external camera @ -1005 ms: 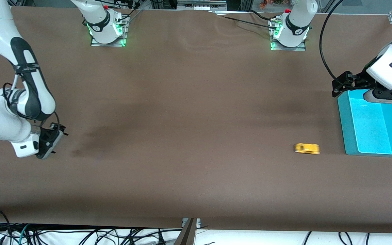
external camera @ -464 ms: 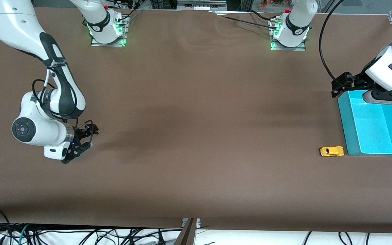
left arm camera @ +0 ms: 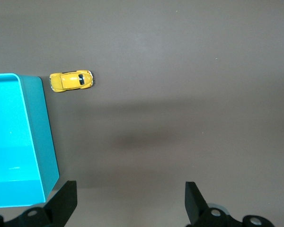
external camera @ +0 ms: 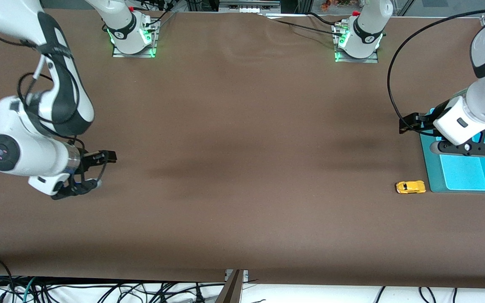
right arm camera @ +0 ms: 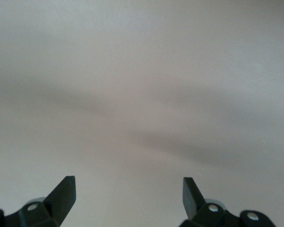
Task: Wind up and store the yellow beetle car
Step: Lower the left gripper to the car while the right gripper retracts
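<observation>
Front view: a wide brown tabletop (external camera: 242, 168) fills the scene, with both robot bases along its upper edge. The right gripper (external camera: 93, 170) hangs high over bare tabletop at the right arm's end, released, with nothing between its fingers. The left gripper (external camera: 463, 148) hangs over the teal tray (external camera: 430, 168) at the left arm's end of the tabletop, also released and empty. The yellow beetle car (external camera: 410, 187) sits on the tabletop just beside the tray's corner, on the side toward the right arm's end, nearer to the front camera than the spot under the left gripper. The car is well apart from the right gripper, almost the whole tabletop's length away.

Left wrist view: the two dark fingertips (left arm camera: 66, 201) of the left gripper (left arm camera: 130, 203) stand wide apart with nothing between them. Below lies the brown tabletop (left arm camera: 189, 94). The yellow beetle car (left arm camera: 71, 80), with dark windows, rests on its wheels out ahead of the gripper, just beside the outer wall of the teal tray (left arm camera: 42, 132). The tray's bright inside lies beside one fingertip.

Right wrist view: the right gripper (right arm camera: 128, 198) shows two dark fingertips (right arm camera: 66, 191) spread wide, empty. Only plain tabletop (right arm camera: 142, 94), crossed by soft shadows, lies under it.
</observation>
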Tool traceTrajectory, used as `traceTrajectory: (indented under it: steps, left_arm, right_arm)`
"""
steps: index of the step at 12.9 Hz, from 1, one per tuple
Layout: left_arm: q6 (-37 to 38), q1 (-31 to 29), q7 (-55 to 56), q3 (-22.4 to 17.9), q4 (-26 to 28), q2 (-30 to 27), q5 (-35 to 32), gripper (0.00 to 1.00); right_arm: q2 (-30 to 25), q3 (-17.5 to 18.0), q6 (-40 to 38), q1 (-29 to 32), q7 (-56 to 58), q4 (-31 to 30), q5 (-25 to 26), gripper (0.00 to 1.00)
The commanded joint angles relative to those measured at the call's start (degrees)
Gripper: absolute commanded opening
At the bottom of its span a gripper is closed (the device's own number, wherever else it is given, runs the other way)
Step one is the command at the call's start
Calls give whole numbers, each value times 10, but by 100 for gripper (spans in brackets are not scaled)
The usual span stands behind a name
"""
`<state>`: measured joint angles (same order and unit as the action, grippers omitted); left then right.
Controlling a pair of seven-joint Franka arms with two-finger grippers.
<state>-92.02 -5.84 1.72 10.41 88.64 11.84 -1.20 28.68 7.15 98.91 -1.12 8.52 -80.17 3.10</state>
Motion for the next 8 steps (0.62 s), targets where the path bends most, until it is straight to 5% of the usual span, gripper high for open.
traceTrajectory:
  steps: [1,6,8]
  left_arm:
    - [7,-19,-94,-4,-42,38,6,100]
    - [-10,-59,-292,-20,-73,135,-4,100]
    - [-70,-66,-388,-19,-65,171,-35,100]
  right_arm:
    - [-72,1,-28,1,-11,-9,-4,100]
    - [-164,-13,-86,6,-10,-8,1,100]
    - [-197,-26,-81,5,-10,-8,2,100]
